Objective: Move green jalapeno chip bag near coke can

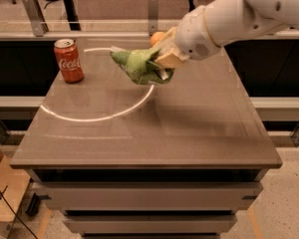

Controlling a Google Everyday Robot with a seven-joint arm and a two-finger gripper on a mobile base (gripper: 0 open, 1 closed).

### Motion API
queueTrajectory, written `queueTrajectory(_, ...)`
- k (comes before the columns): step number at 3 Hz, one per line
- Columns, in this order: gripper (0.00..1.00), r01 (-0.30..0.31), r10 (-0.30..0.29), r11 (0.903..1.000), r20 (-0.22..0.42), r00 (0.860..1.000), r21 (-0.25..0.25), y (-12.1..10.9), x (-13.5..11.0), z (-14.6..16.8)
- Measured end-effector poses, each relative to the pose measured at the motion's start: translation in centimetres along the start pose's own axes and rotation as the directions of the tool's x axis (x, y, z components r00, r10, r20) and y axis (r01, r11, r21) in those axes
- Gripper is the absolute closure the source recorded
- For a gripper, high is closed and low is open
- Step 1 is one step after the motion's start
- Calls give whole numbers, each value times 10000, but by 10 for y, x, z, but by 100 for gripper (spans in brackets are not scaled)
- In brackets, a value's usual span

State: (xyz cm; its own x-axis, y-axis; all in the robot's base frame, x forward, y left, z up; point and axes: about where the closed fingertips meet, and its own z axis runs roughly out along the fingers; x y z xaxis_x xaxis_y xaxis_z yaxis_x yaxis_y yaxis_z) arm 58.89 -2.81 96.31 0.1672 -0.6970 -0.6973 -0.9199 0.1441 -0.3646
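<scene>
The green jalapeno chip bag [137, 66] is crumpled and hangs above the table, held by my gripper [162, 63], which is shut on its right side. The white arm reaches in from the upper right. The coke can [69, 60], red with white script and a silver top, stands upright at the table's far left. The bag is to the right of the can, with a gap of roughly a can's height between them.
A round orange fruit [157, 37] sits at the table's far edge, partly hidden behind my gripper. A bright ring of light [99, 116] lies on the brown tabletop [189, 133]. A cardboard box [0, 183] stands on the floor at the left.
</scene>
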Motion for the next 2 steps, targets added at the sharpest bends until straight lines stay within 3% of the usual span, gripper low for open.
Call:
queueTrajectory(1, 83, 135, -120, 9997, 704, 9974, -216, -9, -21, 46)
queueTrajectory(2, 59, 78, -35, 9990, 1003, 9950, -429, -17, -31, 88)
